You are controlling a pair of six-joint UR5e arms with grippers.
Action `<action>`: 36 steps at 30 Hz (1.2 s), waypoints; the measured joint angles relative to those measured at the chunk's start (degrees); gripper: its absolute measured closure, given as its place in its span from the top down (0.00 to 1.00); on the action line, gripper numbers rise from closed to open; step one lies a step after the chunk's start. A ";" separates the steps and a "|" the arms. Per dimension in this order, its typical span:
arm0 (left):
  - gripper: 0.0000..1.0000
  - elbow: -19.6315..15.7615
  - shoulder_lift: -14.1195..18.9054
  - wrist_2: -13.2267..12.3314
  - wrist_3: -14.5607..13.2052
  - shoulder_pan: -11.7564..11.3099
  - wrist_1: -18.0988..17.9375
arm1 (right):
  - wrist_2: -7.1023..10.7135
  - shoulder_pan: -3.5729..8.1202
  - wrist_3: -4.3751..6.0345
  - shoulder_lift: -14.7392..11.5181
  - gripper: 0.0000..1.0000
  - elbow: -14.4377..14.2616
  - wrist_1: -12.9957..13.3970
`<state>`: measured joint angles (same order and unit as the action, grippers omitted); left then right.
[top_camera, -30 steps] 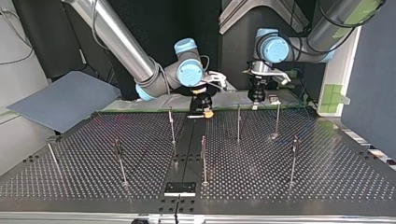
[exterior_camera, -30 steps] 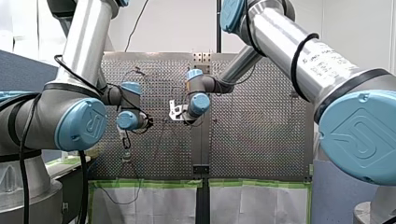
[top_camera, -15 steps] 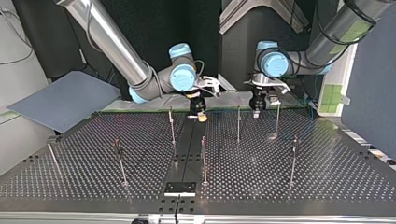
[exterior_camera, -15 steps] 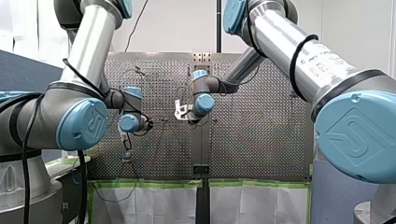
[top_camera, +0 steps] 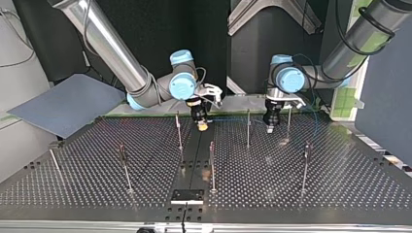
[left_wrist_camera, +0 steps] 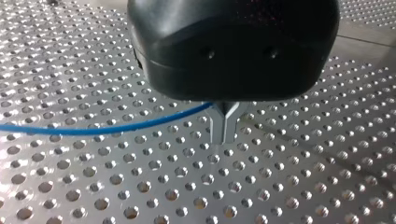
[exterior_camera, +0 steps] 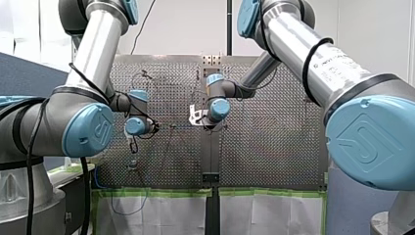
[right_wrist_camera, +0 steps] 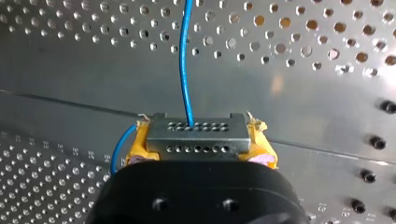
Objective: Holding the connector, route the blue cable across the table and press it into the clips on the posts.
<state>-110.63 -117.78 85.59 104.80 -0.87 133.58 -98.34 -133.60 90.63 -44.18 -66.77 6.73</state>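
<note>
Near the top view's far table (top_camera: 97, 184) edge: my right gripper (right_wrist_camera: 198, 140) clamps the connector (right_wrist_camera: 196, 133), blue cable (right_wrist_camera: 183, 60) exits ahead; my left gripper (left_wrist_camera: 224, 129) pinches it further along, likely to tension it for the posts (top_camera: 248, 128).

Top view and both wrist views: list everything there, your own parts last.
perforated table: one, dark metal, under everything.
posts: seven, thin metal, upright on the table.
blue cable: one, blue, leaving the connector, over the table.
connector: one, grey metal, between yellow pads.
plate: one, black, table's near edge in the top view.
sheet: one, grey-blue, top view's left, beside the table.
right claw: one, yellow pads, shut on the connector.
left claw: one, black, metal fingers, shut on the blue cable.
</note>
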 joint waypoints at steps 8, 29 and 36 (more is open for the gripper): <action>0.51 0.24 0.00 0.49 0.29 0.03 1.88 | 0.02 0.87 0.00 -0.02 0.00 0.07 -0.02; 1.00 -3.27 4.48 3.53 -1.16 1.86 10.92 | 0.32 1.64 -0.30 -0.13 0.00 0.27 -0.23; 1.00 -6.65 7.96 2.31 -1.07 3.56 12.15 | 0.32 1.75 -0.33 -0.17 0.00 0.27 -0.43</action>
<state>-117.27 -109.83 87.90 103.73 2.68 145.73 -98.02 -131.85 90.30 -44.35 -66.50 6.30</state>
